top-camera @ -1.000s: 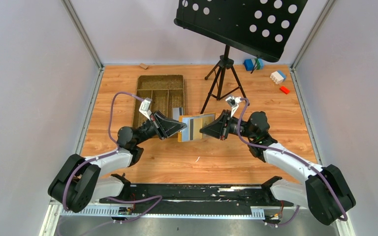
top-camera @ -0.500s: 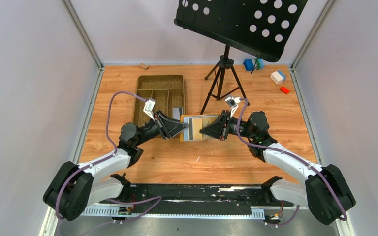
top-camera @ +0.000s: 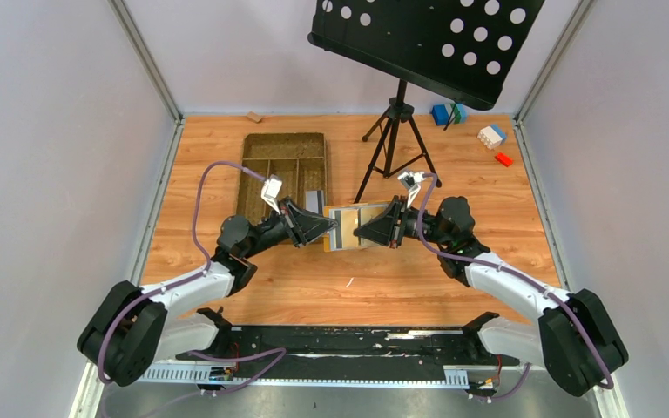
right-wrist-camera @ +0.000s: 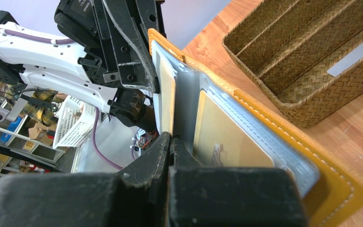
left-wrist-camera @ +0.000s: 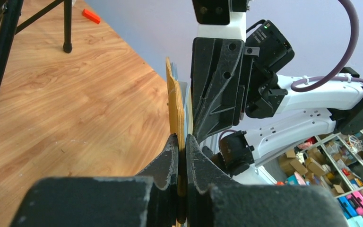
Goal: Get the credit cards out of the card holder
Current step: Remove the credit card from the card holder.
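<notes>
The mustard-yellow card holder point(top-camera: 359, 214) hangs open above the table between my two grippers. My left gripper point(top-camera: 331, 228) is shut on the holder's yellow left edge point(left-wrist-camera: 174, 101), which stands upright between its fingers point(left-wrist-camera: 170, 156). My right gripper point(top-camera: 359, 233) is shut on a thin grey-blue inner leaf point(right-wrist-camera: 188, 106) of the holder. A tan-gold credit card point(right-wrist-camera: 227, 139) sits in a clear pocket just right of that leaf, and a paler one point(right-wrist-camera: 166, 94) shows on its left. A pale grey card point(top-camera: 314, 201) lies in the woven tray.
The brown woven compartment tray point(top-camera: 261, 174) stands just behind the left gripper. A black music stand point(top-camera: 427, 39) on a tripod point(top-camera: 390, 139) rises behind the holder. Toy blocks point(top-camera: 491, 135) lie at the back right corner.
The left gripper opened, slid right further onto the card holder and shut again on its edge. The right arm held still.
</notes>
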`<action>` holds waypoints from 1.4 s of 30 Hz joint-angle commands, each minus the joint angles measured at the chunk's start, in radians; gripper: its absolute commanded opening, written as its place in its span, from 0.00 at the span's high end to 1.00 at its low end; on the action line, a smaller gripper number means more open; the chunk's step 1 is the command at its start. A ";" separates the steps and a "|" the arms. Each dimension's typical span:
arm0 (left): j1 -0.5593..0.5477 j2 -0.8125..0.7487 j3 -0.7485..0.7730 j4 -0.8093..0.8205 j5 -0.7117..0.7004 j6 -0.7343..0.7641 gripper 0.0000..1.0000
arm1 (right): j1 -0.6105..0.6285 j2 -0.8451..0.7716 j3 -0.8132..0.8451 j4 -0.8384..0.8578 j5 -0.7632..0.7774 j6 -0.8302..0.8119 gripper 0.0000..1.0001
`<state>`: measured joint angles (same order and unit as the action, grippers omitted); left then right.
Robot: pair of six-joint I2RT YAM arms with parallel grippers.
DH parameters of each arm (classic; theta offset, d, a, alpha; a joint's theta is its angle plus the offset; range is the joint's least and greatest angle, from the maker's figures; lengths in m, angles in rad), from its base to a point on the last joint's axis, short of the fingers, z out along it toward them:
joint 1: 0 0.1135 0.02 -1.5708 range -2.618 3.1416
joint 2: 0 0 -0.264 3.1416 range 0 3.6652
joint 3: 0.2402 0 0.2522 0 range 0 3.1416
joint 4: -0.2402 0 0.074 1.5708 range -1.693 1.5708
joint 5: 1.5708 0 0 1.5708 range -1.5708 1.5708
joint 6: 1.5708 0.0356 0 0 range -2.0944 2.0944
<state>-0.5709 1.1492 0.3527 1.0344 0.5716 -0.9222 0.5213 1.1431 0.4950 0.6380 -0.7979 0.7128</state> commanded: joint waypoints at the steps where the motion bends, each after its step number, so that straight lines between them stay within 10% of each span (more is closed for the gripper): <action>1: -0.010 -0.061 0.014 0.029 -0.026 0.019 1.00 | 0.006 -0.033 0.014 0.005 0.051 -0.019 1.00; 22: 0.014 -0.125 -0.009 0.017 -0.054 0.013 1.00 | -0.011 -0.038 0.012 -0.012 0.065 -0.020 1.00; 28: 0.004 -0.066 0.004 0.035 -0.029 0.013 0.73 | -0.005 -0.015 0.017 0.023 0.028 -0.008 1.00; 42: -0.042 -0.044 0.071 -0.154 -0.053 0.110 0.75 | 0.008 0.007 0.040 -0.012 0.027 -0.024 1.00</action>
<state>-0.6003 1.1015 0.3828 0.8860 0.5133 -0.8494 0.5224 1.1393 0.4953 0.6250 -0.7765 0.7116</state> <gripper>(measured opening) 0.258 0.010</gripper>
